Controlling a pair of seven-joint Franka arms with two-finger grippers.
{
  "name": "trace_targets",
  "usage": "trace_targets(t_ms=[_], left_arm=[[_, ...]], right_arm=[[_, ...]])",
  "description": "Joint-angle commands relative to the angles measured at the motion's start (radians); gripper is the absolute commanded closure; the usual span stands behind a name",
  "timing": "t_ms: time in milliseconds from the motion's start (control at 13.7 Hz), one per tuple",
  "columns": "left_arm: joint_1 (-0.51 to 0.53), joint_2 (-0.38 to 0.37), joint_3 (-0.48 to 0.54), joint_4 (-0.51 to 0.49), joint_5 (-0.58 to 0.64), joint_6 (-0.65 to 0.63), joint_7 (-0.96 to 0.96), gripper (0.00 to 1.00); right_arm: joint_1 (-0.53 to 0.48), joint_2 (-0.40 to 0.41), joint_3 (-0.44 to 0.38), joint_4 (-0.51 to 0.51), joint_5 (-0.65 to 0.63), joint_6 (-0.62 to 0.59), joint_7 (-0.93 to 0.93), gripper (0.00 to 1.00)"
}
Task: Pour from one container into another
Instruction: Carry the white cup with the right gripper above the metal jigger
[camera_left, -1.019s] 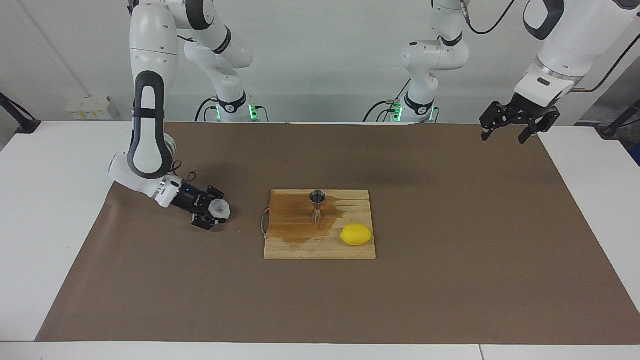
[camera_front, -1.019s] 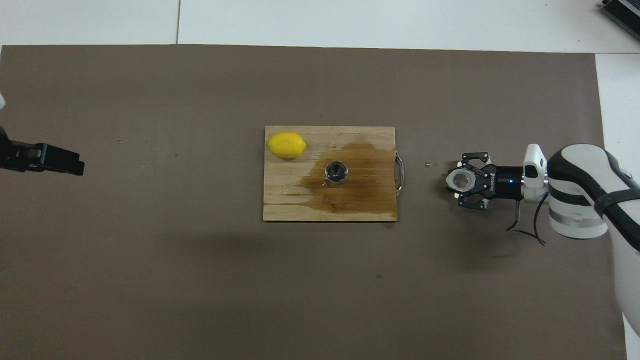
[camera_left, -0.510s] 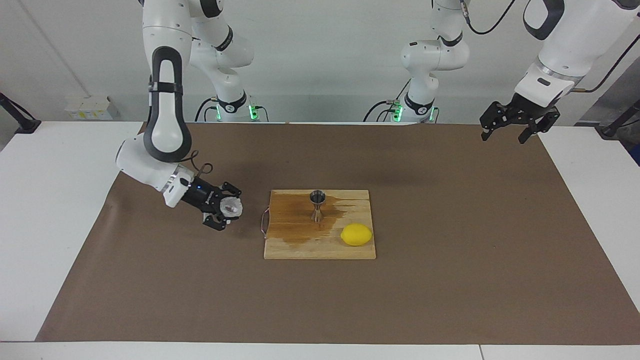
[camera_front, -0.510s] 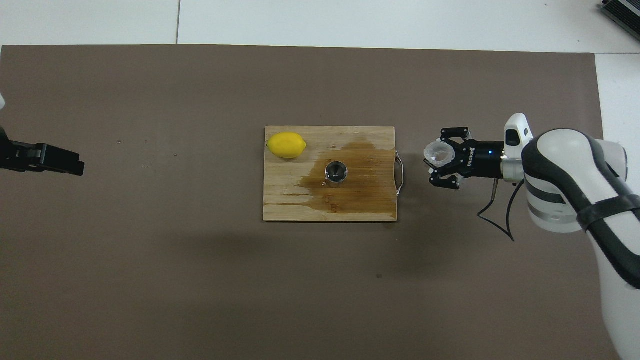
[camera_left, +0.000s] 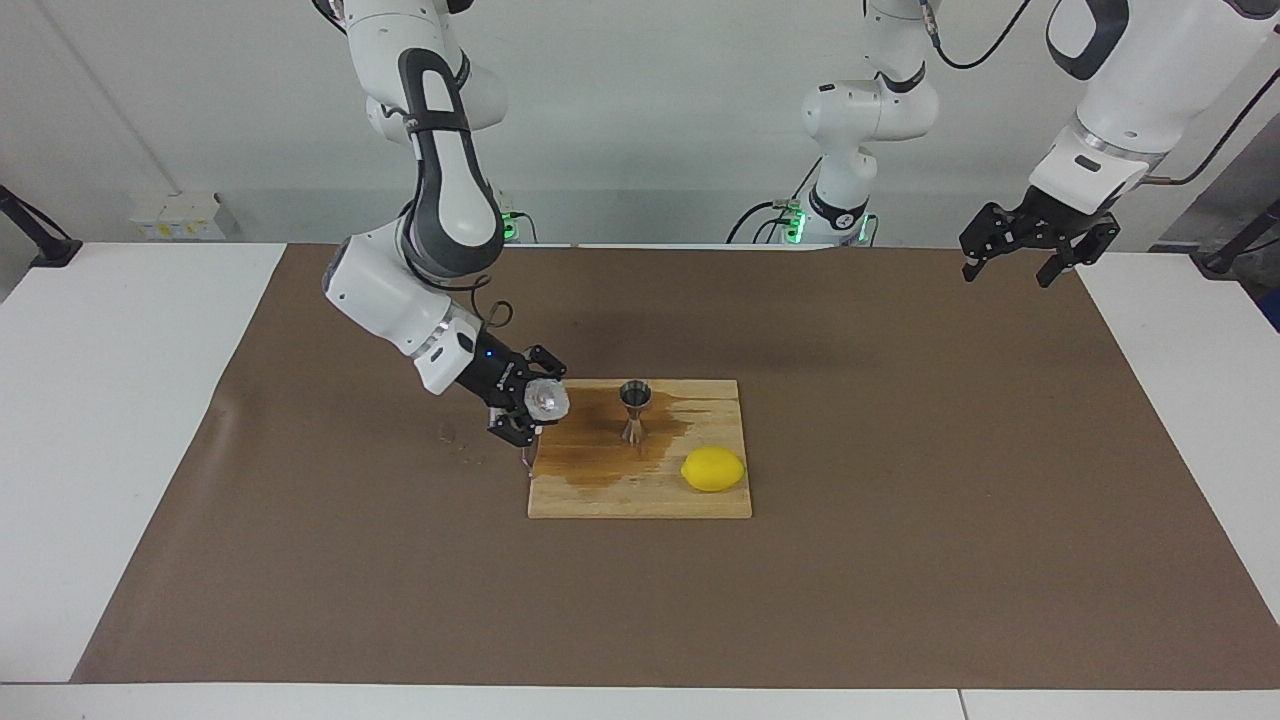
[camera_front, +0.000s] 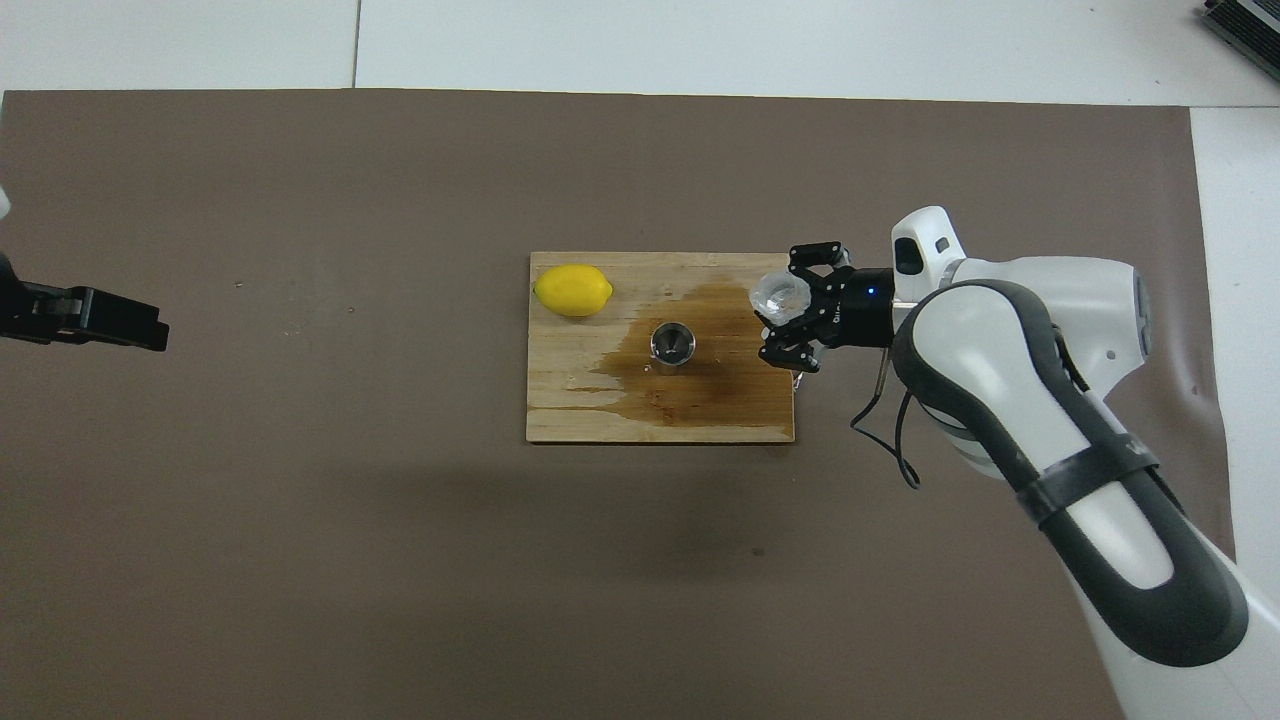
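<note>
Now the right gripper (camera_left: 533, 407) (camera_front: 785, 320) pinches the plastic cup (camera_left: 548, 399) (camera_front: 781, 295), nearly upright, in the air over the edge of the cutting board (camera_left: 640, 495) (camera_front: 560, 400) at the right arm's end. On the board's wet patch the steel jigger (camera_left: 635, 408) (camera_front: 673, 344) stands upright, near the cup but apart from it, with a lemon (camera_left: 713, 469) (camera_front: 572, 290) toward the left arm's end. Over the brown mat's (camera_left: 900, 560) (camera_front: 300, 550) edge at that end the left gripper (camera_left: 1015, 262) (camera_front: 140, 330) waits, fingers spread.

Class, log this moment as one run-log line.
right pincer: holds plastic cup over board edge | jigger: upright on board | left pincer: waiting, open
</note>
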Motion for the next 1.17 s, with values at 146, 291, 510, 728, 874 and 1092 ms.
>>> trace_targets(t_ms=[146,291,510,728,874,1092], left_arm=[[0.005,-0.002,-0.002,0.013,0.015,-0.021,0.012,0.00],[0.005,-0.001,-0.002,0.013,0.015,-0.021,0.012,0.00],[0.005,-0.002,-0.002,0.013,0.015,-0.021,0.012,0.00],[0.005,-0.002,-0.002,0.013,0.015,-0.021,0.012,0.00],[0.005,-0.002,-0.002,0.013,0.015,-0.021,0.012,0.00],[0.005,-0.002,-0.002,0.013,0.015,-0.021,0.012,0.00]], right_arm=[[0.064,-0.037,-0.002,0.001,-0.123,0.012,0.025,1.00],[0.104,-0.035,-0.002,0.001,-0.198,0.046,0.040,1.00],[0.137,-0.032,-0.002,0.004,-0.358,0.074,0.127,1.00],[0.185,-0.027,-0.002,0.011,-0.536,0.115,0.241,1.00],[0.194,-0.024,-0.002,0.024,-0.646,0.112,0.295,1.00],[0.199,-0.023,-0.002,0.031,-0.738,0.103,0.316,1.00]])
